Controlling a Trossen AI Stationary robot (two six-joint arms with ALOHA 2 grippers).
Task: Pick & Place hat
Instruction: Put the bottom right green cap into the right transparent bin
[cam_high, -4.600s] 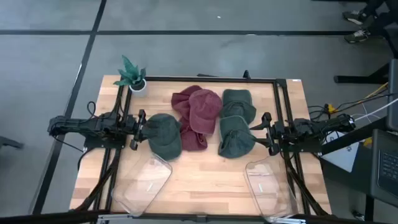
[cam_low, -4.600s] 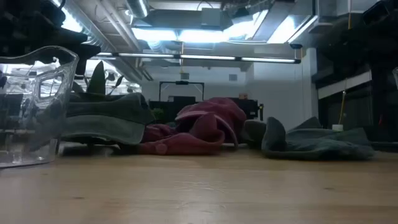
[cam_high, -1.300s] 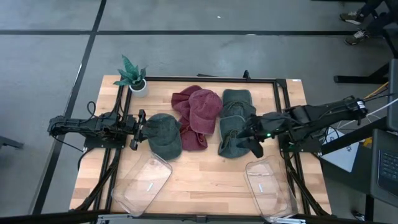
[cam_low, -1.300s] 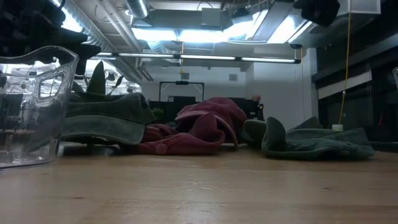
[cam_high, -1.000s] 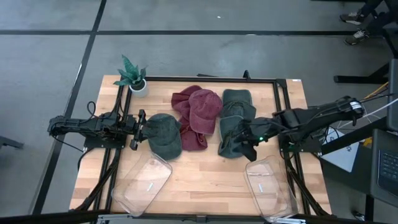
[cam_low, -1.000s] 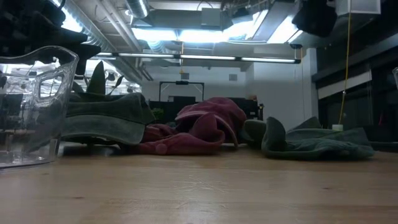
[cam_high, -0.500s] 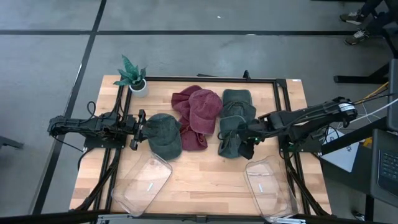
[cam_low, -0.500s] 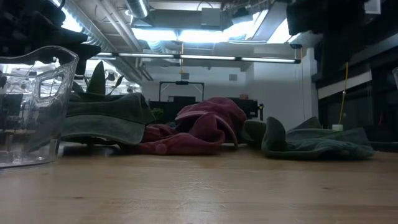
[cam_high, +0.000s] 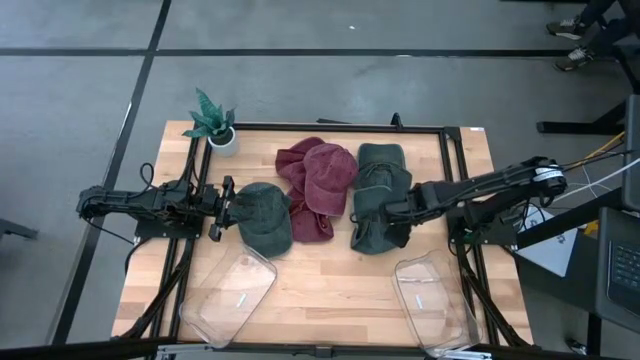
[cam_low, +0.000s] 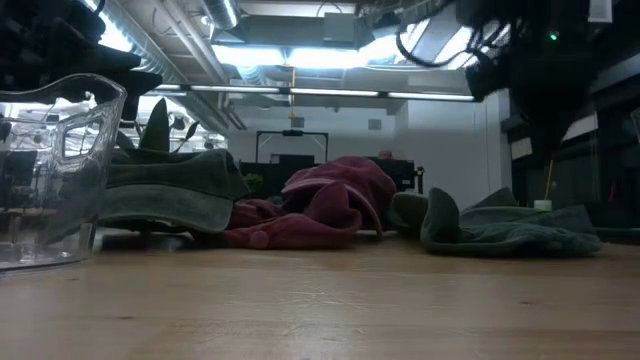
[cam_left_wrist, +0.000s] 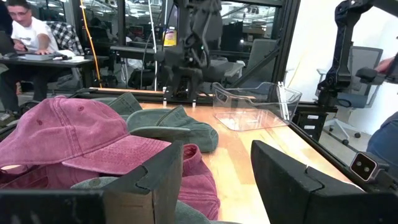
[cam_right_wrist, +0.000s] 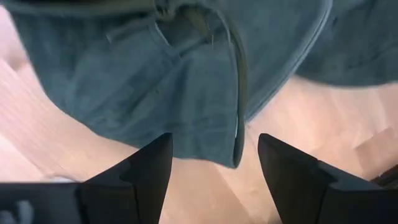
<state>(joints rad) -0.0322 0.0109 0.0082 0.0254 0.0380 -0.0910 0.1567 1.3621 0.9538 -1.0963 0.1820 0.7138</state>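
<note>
Five hats lie mid-table. A dark green hat (cam_high: 265, 215) is on the left, two maroon hats (cam_high: 318, 178) sit in the middle, and two green hats are on the right, one far (cam_high: 383, 163) and one near (cam_high: 376, 226). My right gripper (cam_high: 392, 212) hangs open above the near green hat, fingers pointing down. In the right wrist view its fingers (cam_right_wrist: 214, 171) stand on either side of that hat's brim edge (cam_right_wrist: 238, 134), clear of it. My left gripper (cam_high: 226, 206) waits open at the dark green hat's left side, seen also in its wrist view (cam_left_wrist: 217, 177).
Two clear plastic bins sit at the near edge, one left (cam_high: 228, 294) and one right (cam_high: 432, 299). A small potted plant (cam_high: 212, 122) stands at the far left corner. A black frame (cam_high: 330, 127) runs round the table. Bare wood (cam_high: 330, 285) lies between the bins.
My right arm has come down over the near green hat, its gripper shifting slightly toward the table's far and left sides. In the low view the arm has dropped into the upper right. The hats and the left arm have stayed still.
</note>
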